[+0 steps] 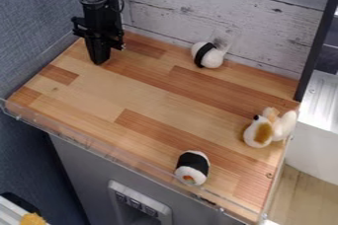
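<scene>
Worktop: striped light-and-reddish wood board [151, 91], backed by a whitewashed plank wall [185, 2] and edged in front by a clear plastic rim [86, 140].

Black two-finger gripper: above the board's back left part, pointing down [98, 61]; its fingers look pressed together, with nothing seen between them. Whether the tips touch the wood, I cannot tell. Dragged sideways while this low, they could scrape or catch.

Rounded white toy with a black band: nearest the gripper, near the back wall [209, 55]. A push from the front could wedge it against the planks, and its round body might roll out of a loose pinch. Something clear just behind it could snag a fingertip.

White sushi-roll toy with a broad black wrap and an orange centre: near the front rim [194, 165]. A grasp aimed too far forward might hit the rim instead, or tip the roll over it.

White-and-tan plush dog: near the right edge [263, 132]. Its uneven, soft shape could twist in a grip; a rightward nudge might press it against that edge.
</scene>
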`<state>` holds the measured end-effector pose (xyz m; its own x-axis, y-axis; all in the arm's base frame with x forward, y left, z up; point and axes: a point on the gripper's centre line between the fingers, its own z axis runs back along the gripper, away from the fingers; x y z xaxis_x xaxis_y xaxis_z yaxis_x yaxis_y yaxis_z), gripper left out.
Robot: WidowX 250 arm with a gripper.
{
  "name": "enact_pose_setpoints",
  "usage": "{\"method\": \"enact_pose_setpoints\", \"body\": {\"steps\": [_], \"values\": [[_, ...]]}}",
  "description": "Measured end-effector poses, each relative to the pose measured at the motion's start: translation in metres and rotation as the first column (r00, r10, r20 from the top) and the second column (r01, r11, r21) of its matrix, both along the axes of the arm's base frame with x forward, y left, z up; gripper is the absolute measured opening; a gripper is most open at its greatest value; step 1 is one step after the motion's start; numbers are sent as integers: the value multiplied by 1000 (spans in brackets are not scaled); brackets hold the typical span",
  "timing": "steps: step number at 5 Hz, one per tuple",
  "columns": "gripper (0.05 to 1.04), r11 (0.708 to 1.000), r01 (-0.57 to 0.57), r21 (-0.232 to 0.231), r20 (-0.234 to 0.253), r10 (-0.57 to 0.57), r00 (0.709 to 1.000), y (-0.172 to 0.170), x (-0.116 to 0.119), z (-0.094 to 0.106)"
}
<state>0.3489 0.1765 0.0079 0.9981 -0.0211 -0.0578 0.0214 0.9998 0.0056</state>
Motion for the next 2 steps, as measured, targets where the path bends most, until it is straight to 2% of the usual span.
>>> {"method": "enact_pose_setpoints", "body": {"steps": [2], "values": [[55,1000,-9,-5,-9,9,1000,1,3,3]]}}
